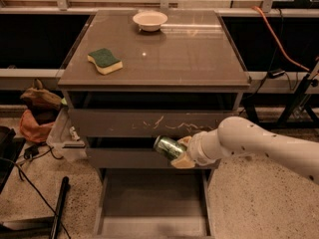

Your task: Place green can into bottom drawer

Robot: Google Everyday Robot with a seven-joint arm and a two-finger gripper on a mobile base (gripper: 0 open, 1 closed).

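My gripper (180, 152) is shut on the green can (168, 147), a small can with a green and white side, held tilted on its side in front of the middle drawer front. The white arm (249, 143) reaches in from the right. The bottom drawer (152, 203) is pulled out below the can, with a plain flat floor and nothing in it. The can is well above the drawer floor, over its back part.
The cabinet top (169, 54) holds a green-topped yellow sponge (104, 60) at the left and a white bowl (150, 20) at the back. The scratched top drawer front (149, 122) is shut. Bags (37, 113) and cables lie on the floor at left.
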